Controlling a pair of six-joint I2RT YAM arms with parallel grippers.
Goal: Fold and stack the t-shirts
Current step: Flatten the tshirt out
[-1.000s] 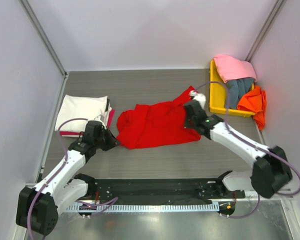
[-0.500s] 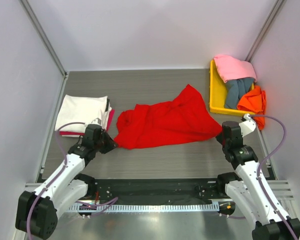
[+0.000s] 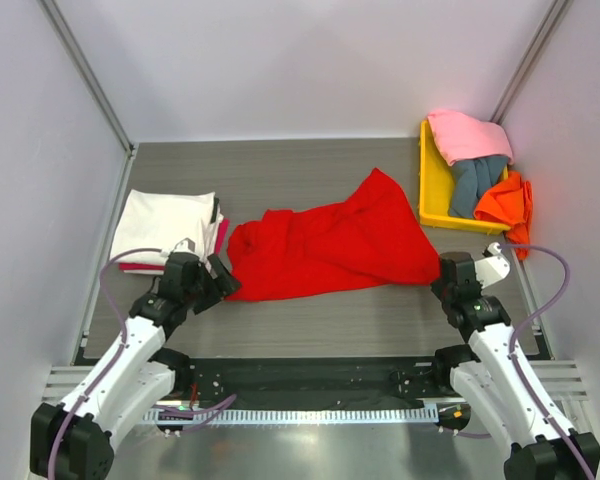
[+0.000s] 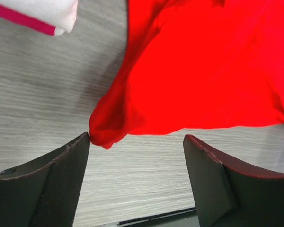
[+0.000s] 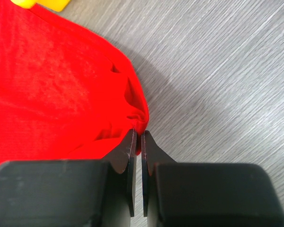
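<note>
Grey wood-grain surface (image 3: pixel 310 170), pale walls on three sides. Red t-shirt (image 3: pixel 330 250) lies crumpled and spread out mid-surface, with a peak of cloth rising toward its far right side.

Left arm: folded back, forearm angled in, with the wrist at the red t-shirt's near-left corner. Left gripper (image 3: pixel 225 278) has its fingers (image 4: pixel 61 170) spread wide and nothing between them. The wrist view shows one fingertip just at the bunched corner of the shirt; I cannot tell whether it touches. The other is well off over bare surface, below the shirt's near hem.

Right arm: folded back, forearm angled in, with the wrist at the red t-shirt's near-right corner. Right gripper (image 3: pixel 442 278) has its fingers (image 5: pixel 118 163) closed to a hairline slit. The hem puckers right at the tips and looks pinched there.

Only the overhead view shows the rest:
- Folded cream-white t-shirt (image 3: pixel 165 225), left of the red t-shirt, lying on a pink layer (image 3: pixel 221 236).
- Yellow tray (image 3: pixel 430 195), right of the red t-shirt's peak.
- Pink t-shirt (image 3: pixel 467 135), heaped at the tray's far end.
- Grey-blue t-shirt (image 3: pixel 472 185), in the tray.
- Orange t-shirt (image 3: pixel 505 203), spilling over the tray's right rim.

Left wrist view catches only a white and pink corner of the folded pile. Right wrist view catches a sliver of yellow tray.
</note>
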